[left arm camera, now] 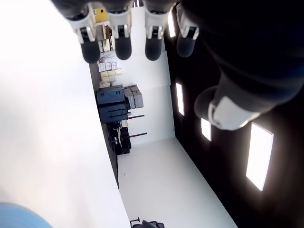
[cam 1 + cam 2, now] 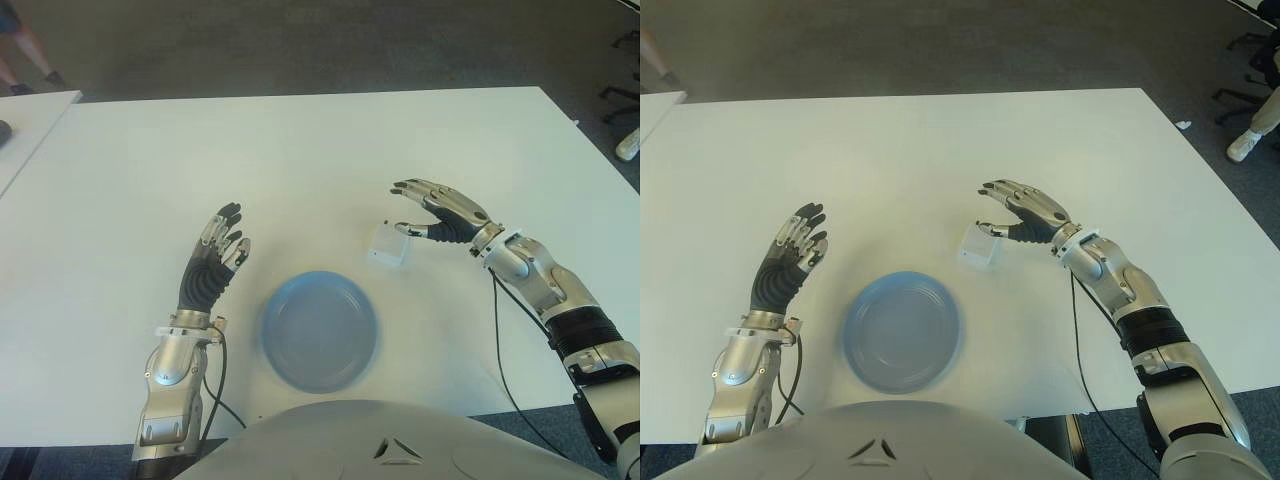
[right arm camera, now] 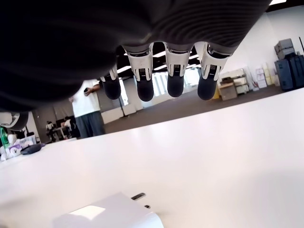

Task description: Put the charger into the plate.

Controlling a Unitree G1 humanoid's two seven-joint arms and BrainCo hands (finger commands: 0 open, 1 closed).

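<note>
White table point(image 2: 300, 150) filling most of the eye views, bare and matte, with dark grey carpet point(image 2: 300, 40) along the top of the frame. Second white table point(image 2: 25, 115) at the upper left edge. Legs of a person point(image 2: 25, 45) in the top left corner; chair base point(image 2: 620, 95) and a shoe point(image 2: 628, 145) at the right edge. In the right wrist view, a person in a white shirt point(image 3: 88, 107) standing far off in an open office.

Blue plate point(image 2: 320, 330) at lower centre, nothing in it. Charger point(image 2: 388, 244), a small white block, just up and right of the plate, on the table and apart from the rim.

Right hand point(image 2: 440, 212) at centre right, just beside the charger, fingers spread and arched above it, thumb tip near its right edge; nothing grasped. Left hand point(image 2: 212, 262) at lower left, left of the plate, fingers extended and relaxed, holding nothing.
</note>
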